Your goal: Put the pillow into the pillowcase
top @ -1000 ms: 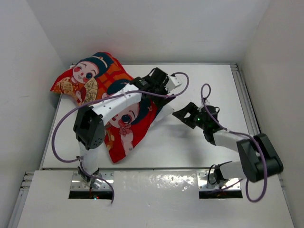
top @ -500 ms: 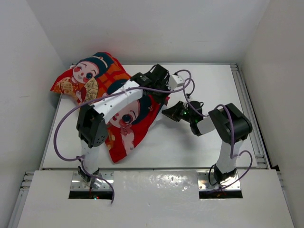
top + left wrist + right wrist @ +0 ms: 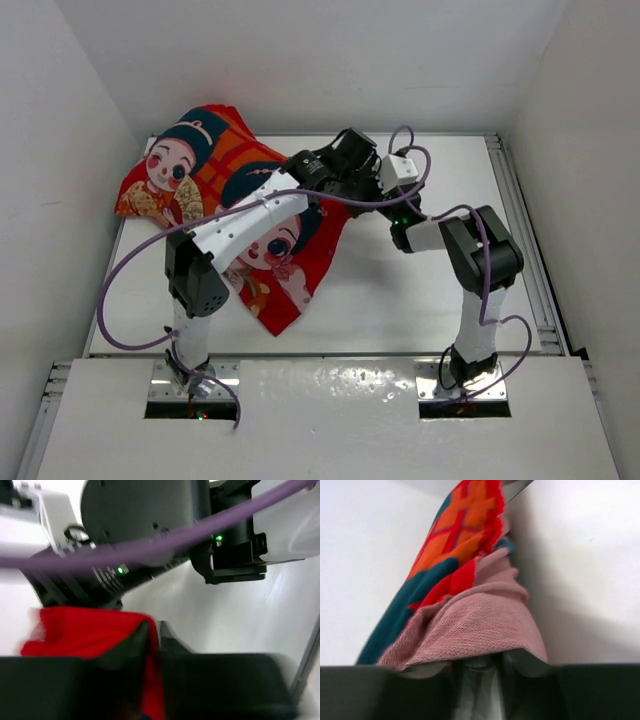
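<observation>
The red pillowcase point(image 3: 200, 150), printed with two cartoon children, lies plump from the table's far left corner to its middle. The pillow is hidden. Both arms meet at the pillowcase's right edge. My left gripper point(image 3: 352, 190) reaches over the cloth. In the left wrist view a strip of red pillowcase point(image 3: 85, 630) is pinched between the nearly closed jaws of that gripper point(image 3: 157, 625). My right gripper point(image 3: 375, 200) comes in from the right. In the right wrist view the pillowcase's pale pink reverse point(image 3: 475, 625) is bunched at this gripper's tips.
The white table point(image 3: 420, 290) is boxed in by white walls on three sides. A metal rail point(image 3: 520, 210) runs along its right edge. Purple cables point(image 3: 130, 270) loop off both arms above the surface.
The right arm swung in from the right to the pillowcase's right edge. The pillowcase shifted to the right and rose at its right end. A white corner seen beside it earlier no longer shows.
</observation>
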You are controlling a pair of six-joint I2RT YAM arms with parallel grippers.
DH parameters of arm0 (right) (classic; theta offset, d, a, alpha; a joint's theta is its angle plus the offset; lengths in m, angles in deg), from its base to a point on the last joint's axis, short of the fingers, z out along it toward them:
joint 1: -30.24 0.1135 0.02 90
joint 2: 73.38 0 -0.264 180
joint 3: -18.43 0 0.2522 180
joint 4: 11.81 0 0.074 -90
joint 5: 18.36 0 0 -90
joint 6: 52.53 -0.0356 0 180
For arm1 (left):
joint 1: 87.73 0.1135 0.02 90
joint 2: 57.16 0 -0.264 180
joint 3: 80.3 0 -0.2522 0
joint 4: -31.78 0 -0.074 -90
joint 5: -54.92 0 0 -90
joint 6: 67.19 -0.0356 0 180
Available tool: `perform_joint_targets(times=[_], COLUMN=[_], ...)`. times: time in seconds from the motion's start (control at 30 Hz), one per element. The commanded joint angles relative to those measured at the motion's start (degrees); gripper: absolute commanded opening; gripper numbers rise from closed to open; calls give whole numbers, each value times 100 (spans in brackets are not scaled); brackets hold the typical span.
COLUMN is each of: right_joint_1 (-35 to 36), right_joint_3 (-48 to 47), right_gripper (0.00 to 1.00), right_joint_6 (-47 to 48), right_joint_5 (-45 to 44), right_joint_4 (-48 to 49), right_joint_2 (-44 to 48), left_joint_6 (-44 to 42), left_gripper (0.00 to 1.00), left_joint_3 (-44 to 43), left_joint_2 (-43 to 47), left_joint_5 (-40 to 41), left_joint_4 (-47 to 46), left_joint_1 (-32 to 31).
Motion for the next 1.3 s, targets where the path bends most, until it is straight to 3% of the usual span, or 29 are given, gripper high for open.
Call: perform_joint_targets(times=[0.0,0.03,0.07,0.17,0.27,0.4,0.53,0.67,0.77,0.9,1.03,1.07,1.1,1.13,1.17,1.2,1.27], right_joint_1=[-430,-537,-642,-1204,-1801,-2558,-2534,-1360,-533,182,622,649,649,605,431,290,-237], right_joint_3=[-362,-292,-204,-185,-204,-221,-89,401,823,747,-43,-289,-352,-370,-353,-318,-405], right_gripper=[42,49,60,73,78,77,77,83,95,99,99,96,81,73,59,25,0], right_joint_6=[-80,-124,-151,285,996,1816,2509,2793,2320,1126,641,561,474,464,481,542,639], right_joint_5=[-157,-8,63,695,890,417,153,-243,-218,-393,-131,1,115,186,187,135,-67], right_joint_4=[-408,-626,-794,-2110,-3622,-5404,-5839,-5710,-4683,-3549,-3572,-3425,-3345,-3292,-3265,-3317,-3632], right_joint_2=[-315,-263,-202,18,247,694,1397,2320,2647,2086,1032,725,635,599,677,765,993], left_joint_6=[406,381,372,363,424,599,723,802,1170,1382,1453,1435,1409,1374,1295,1242,1128], left_gripper=[19,38,71,95,99,100,100,100,100,100,100,100,100,100,100,100,100], left_joint_3=[333,369,317,-7,-280,-650,-432,8,132,220,500,710,808,904,1071,1159,1448], left_joint_2=[295,296,304,331,401,533,892,1130,1096,964,1235,1314,1411,1577,1640,1780,1912], left_joint_5=[-161,-21,6,68,278,812,2192,2854,2662,2512,2047,1976,1967,1958,1984,1993,1976], left_joint_4=[-1014,-1050,-1059,-1033,-1033,-954,-1041,-1077,-1007,-980,-1085,-1138,-1260,-1322,-1358,-1419,-1533], left_joint_1=[-167,-132,-106,-27,70,455,1150,2388,3993,5219,5932,6159,6266,6336,6494,6565,6705])
